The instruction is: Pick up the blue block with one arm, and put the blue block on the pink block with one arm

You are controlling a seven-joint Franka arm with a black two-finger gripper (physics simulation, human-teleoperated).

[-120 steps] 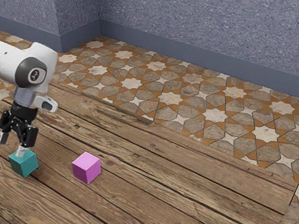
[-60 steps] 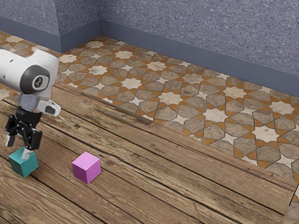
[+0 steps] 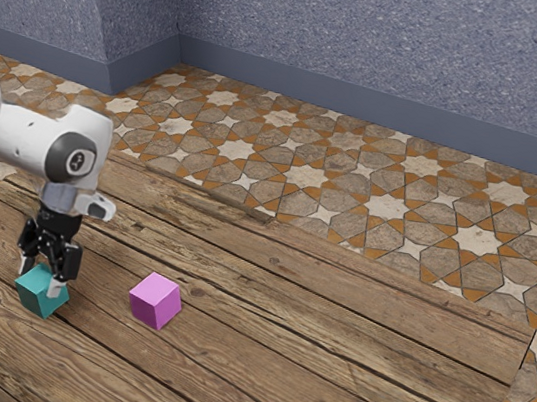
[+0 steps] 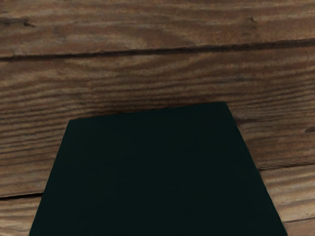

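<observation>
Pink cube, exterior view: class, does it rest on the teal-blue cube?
No, the pink cube sits on the wooden table, apart from the teal-blue cube.

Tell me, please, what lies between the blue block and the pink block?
Nothing but bare wooden tabletop: the exterior view shows an open stretch of planks between the blue block and the pink block.

Layout on your surface (image 3: 274, 364), read from the target block (image 3: 154, 300).
The block to lift (image 3: 40, 296) lies near the target block, apart from it, toward the exterior view's left; your gripper (image 3: 43, 277) stands directly over it, jaws down its sides.
</observation>
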